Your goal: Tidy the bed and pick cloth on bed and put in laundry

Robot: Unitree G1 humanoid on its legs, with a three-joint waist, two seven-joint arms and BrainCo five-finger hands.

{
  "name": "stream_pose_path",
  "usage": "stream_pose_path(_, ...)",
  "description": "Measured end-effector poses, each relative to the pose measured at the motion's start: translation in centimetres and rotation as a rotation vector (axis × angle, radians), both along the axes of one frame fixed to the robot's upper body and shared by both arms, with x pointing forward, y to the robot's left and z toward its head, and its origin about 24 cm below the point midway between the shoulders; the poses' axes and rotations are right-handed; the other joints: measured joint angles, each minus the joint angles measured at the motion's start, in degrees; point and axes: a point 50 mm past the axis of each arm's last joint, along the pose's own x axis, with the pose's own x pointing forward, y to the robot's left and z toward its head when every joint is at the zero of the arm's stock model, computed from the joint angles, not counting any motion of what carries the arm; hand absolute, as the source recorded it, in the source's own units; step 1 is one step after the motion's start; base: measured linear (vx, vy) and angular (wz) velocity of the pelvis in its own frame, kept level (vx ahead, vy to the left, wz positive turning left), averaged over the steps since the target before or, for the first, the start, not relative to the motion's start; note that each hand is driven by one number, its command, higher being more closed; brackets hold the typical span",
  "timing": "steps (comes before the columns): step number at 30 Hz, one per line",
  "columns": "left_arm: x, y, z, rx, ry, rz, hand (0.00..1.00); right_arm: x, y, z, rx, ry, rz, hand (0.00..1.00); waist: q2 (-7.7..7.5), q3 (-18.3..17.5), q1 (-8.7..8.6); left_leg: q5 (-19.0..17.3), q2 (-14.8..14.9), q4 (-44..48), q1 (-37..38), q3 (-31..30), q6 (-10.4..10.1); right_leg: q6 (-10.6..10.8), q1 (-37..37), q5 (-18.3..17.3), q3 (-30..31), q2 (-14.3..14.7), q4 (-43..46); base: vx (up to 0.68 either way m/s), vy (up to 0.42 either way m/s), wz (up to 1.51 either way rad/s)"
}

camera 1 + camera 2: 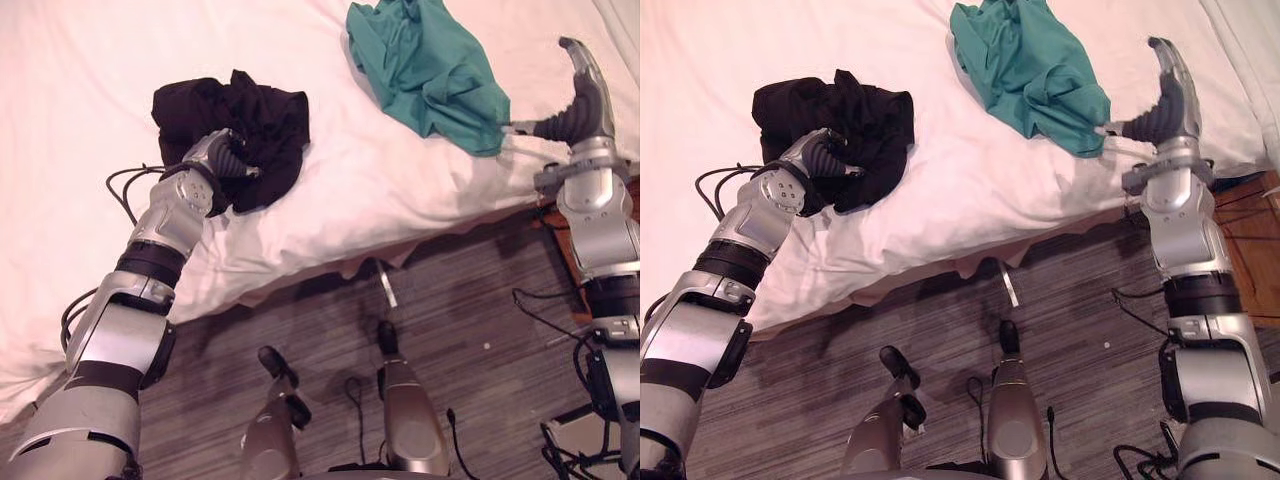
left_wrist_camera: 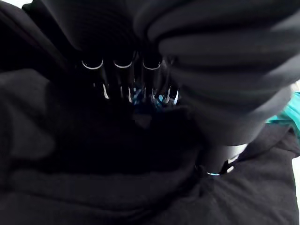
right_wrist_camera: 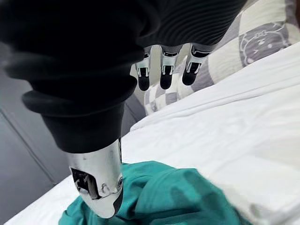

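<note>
Left hand (image 1: 228,155) is pushed into the near side of the crumpled black cloth (image 1: 255,115), which lies on the bed (image 1: 380,190) close to its edge. Dark fabric wraps around the hand in the left wrist view, so I cannot tell whether it has closed on the cloth or merely rests in it.

Right hand (image 1: 583,90) is at the bed's edge beside the teal cloth (image 1: 430,65). It is spread wide, with the fingers (image 3: 161,75) straight and clear of the fabric and the thumb (image 3: 101,187) right at the near corner of the cloth, gripping nothing.

Both garments lie on the white sheet, well apart from each other, so I judge the task to be at its start. One pick-up is perhaps under way, nothing has been lifted, and the carrying to the laundry and the smoothing of the sheet are all left to do.
</note>
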Motion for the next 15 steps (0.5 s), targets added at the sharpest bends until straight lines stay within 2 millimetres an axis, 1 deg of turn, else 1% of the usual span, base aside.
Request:
stream_pose_path(1,0.0,-0.2,0.0,-0.037,-0.018,-0.015,1.0,0.3,0.2,0.4,0.004,-0.001,-0.001,0.0,0.13,0.1,0.21,0.3,0.0,0.0,-0.4,-0.3,0.3,0.2,-0.4,-0.1,-0.3,-0.1,0.3,0.02,-0.023,0.19)
stream_pose_path(2,-0.1,-0.8,-0.2,-0.105,-0.039,-0.048,1.0,0.6,0.2,0.9,0.006,0.005,-0.016,0.0,0.56,0.3,0.82,0.5,-0.1,0.0,-0.9,-1.0,0.4,0.4,-0.4,-0.3,-1.3,-0.6,0.4,0.03,-0.018,0.29)
stream_pose_path(3,-0.3,-1.2,-0.6,-0.175,-0.061,-0.081,1.0,1.0,0.0,1.3,0.015,0.012,-0.032,0.0,0.77,0.4,1.24,0.6,-0.2,0.0,-1.4,-1.8,0.5,0.9,-0.6,-0.7,-2.1,-0.9,1.0,0.05,-0.034,0.46)
stream_pose_path(4,-1.0,-2.0,-1.7,-0.272,-0.084,-0.148,1.0,1.3,-0.1,2.0,0.032,0.015,-0.046,0.0,1.19,0.6,2.18,0.8,-0.5,0.0,-2.1,-2.8,0.7,1.1,-1.3,-1.1,-3.5,-1.3,2.4,0.05,-0.025,0.4)
stream_pose_path(5,-1.4,-2.4,-2.0,-0.306,-0.091,-0.178,1.0,1.4,-0.2,2.3,0.038,0.013,-0.052,0.0,1.27,0.7,2.59,1.0,-0.7,0.0,-2.4,-3.2,0.9,1.2,-1.4,-1.3,-4.1,-1.7,2.8,0.08,-0.031,0.62)
stream_pose_path(6,-2.5,-3.3,-2.9,-0.39,-0.101,-0.254,1.0,1.3,-0.5,3.1,0.056,0.004,-0.06,0.0,1.72,0.9,2.88,1.3,-1.2,0.0,-3.5,-4.9,1.2,1.5,-1.5,-2.3,-6.0,-2.5,3.7,0.07,-0.011,0.56)
stream_pose_path(7,-2.9,-3.6,-3.2,-0.418,-0.099,-0.284,1.0,1.2,-0.7,3.3,0.059,0.003,-0.066,0.0,1.89,1.0,3.04,1.4,-1.4,0.0,-3.9,-5.5,1.4,1.4,-1.6,-2.5,-6.7,-2.9,4.1,0.1,-0.013,0.67)
stream_pose_path(8,-3.9,-4.1,-3.9,-0.483,-0.081,-0.346,1.0,1.1,-1.2,3.7,0.061,0.011,-0.084,0.0,2.13,1.1,4.02,1.4,-1.8,0.1,-4.4,-6.4,1.4,1.4,-1.7,-2.9,-7.8,-3.4,4.8,0.11,-0.016,0.56)
stream_pose_path(9,-4.9,-4.7,-4.6,-0.546,-0.058,-0.41,1.0,1.0,-2.0,3.9,0.076,0.025,-0.11,1.0,2.26,1.2,4.9,1.4,-2.1,1.2,-5.7,-7.3,1.4,1.8,-1.8,-3.5,-8.8,-4.2,5.5,0.12,-0.033,0.75)
stream_pose_path(10,-6.4,-5.2,-5.4,-0.651,-0.016,-0.493,1.0,0.9,-3.1,4.0,0.097,0.062,-0.145,1.0,2.59,1.4,6.07,1.4,-2.7,2.6,-7.4,-8.5,1.4,1.7,-2.1,-4.2,-10.4,-5.4,6.6,0.09,-0.038,0.73)
stream_pose_path(11,-7.1,-5.5,-5.9,-0.7,0.008,-0.533,1.0,0.9,-3.7,4.1,0.114,0.084,-0.162,1.0,3.02,1.6,6.64,1.4,-2.9,3.1,-7.9,-8.8,1.4,1.6,-2.1,-4.6,-11.1,-5.8,7.2,0.08,-0.045,0.73)
stream_pose_path(12,-8.5,-5.9,-6.7,-0.777,0.057,-0.591,1.0,0.8,-4.9,4.1,0.142,0.126,-0.202,1.0,3.76,2.0,7.74,1.4,-3.4,3.9,-9.1,-9.9,1.4,1.9,-2.5,-5.3,-12.1,-6.7,8.2,0.08,-0.047,0.66)
stream_pose_path(13,-10.4,-6.0,-8.2,-0.873,0.128,-0.639,1.0,0.6,-6.5,3.9,0.175,0.191,-0.256,1.0,4.71,2.4,9.28,1.4,-4.1,4.7,-10.4,-11.0,1.4,1.9,-3.5,-6.4,-12.9,-7.8,9.9,0.08,-0.056,0.59)
stream_pose_path(14,-11.1,-6.0,-8.9,-0.907,0.154,-0.643,1.0,0.6,-7.1,3.7,0.188,0.214,-0.277,1.0,5.11,2.6,9.84,1.4,-4.4,4.9,-10.9,-11.3,1.4,1.9,-3.9,-6.7,-13.1,-8.2,10.6,0.08,-0.057,0.52)
stream_pose_path(15,-12.5,-6.0,-10.4,-0.963,0.217,-0.644,1.0,0.2,-8.3,3.7,0.205,0.233,-0.328,1.0,6.15,3.2,10.81,1.4,-4.9,5.2,-11.4,-11.7,1.4,1.9,-4.3,-7.3,-13.7,-9.0,11.7,0.07,-0.047,0.4)
